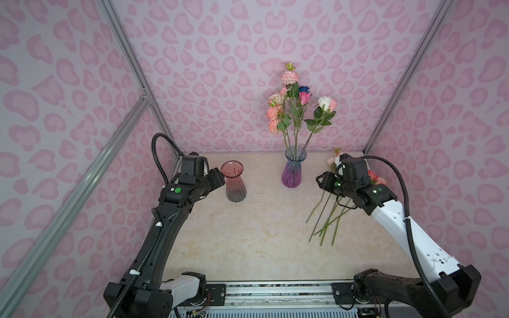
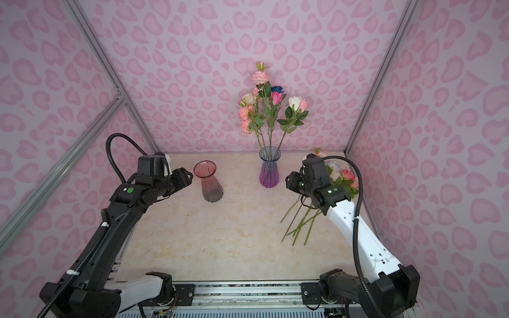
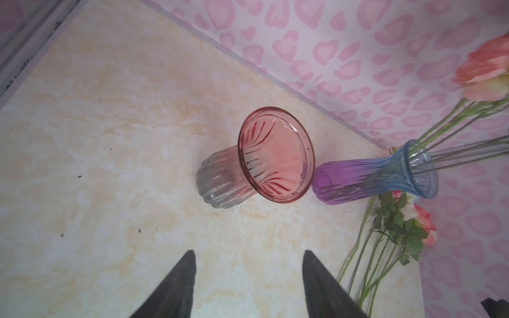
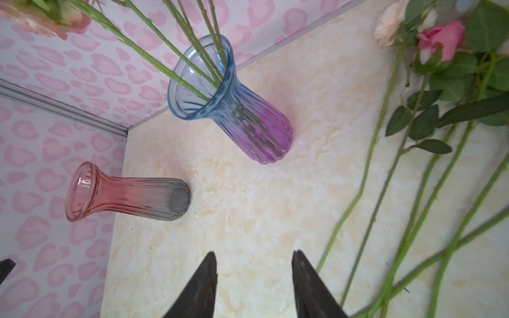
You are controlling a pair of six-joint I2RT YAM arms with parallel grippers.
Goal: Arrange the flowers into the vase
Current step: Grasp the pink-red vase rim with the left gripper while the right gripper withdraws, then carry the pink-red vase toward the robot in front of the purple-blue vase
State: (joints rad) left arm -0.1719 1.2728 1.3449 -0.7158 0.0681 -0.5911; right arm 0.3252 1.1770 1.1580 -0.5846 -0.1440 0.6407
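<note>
Marble-look tabletop [image 1: 248, 234]: loose roses [image 4: 421, 121] lie by right edge, others stand in blue-purple vase [image 1: 292, 173] at back edge. Probably light, with thin springy stems; pinch bare mid-stem. Empty, jaws apart: left gripper [image 3: 249, 253], right gripper [image 4: 254, 253].

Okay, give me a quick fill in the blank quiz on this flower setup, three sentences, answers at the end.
1. The purple vase holds flowers and has a ___ rim.
2. The red vase is ___.
3. The loose flowers lie on the table, partly under the ___ arm.
Missing words: blue; empty; right.
</note>
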